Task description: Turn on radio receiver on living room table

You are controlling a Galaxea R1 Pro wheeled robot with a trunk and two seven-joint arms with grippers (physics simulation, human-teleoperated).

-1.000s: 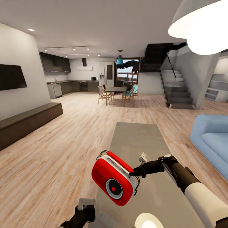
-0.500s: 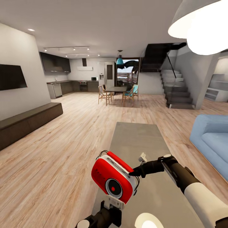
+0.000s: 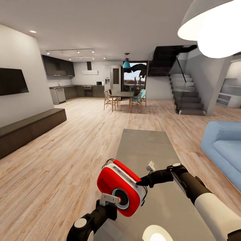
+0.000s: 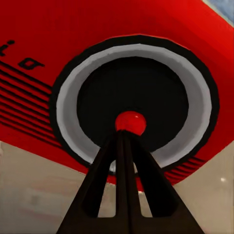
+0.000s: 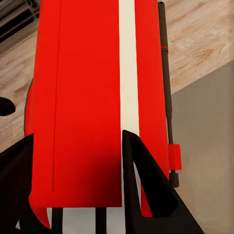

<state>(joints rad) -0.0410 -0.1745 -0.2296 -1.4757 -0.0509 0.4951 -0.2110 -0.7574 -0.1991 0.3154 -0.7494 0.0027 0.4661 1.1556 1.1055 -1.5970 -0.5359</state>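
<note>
**Radio held above the bench, left fingers at its dial**

Light wood plank flooring (image 3: 60,167) is running through the open living room, with the black TV (image 3: 12,81) hanging on the wall and a long dark cabinet (image 3: 30,129) lying below it, both well to the left of the radio receiver (image 3: 119,189). The left end effector (image 3: 108,199) is reaching up at the radio's face; in the left wrist view its fingers (image 4: 127,161) are lying pressed together, narrow, with their tips touching the red centre of the round dial (image 4: 131,97). The radio is sitting tilted, lifted over the near end of the grey bench (image 3: 147,147), dial facing the camera. To its right, the right end effector (image 3: 142,182) is gripping the radio's side; the right wrist view is showing its dark fingers (image 5: 144,175) clamping the red body (image 5: 83,97). Further right of the radio, a blue sofa (image 3: 224,147) is standing beside the bench.
</note>
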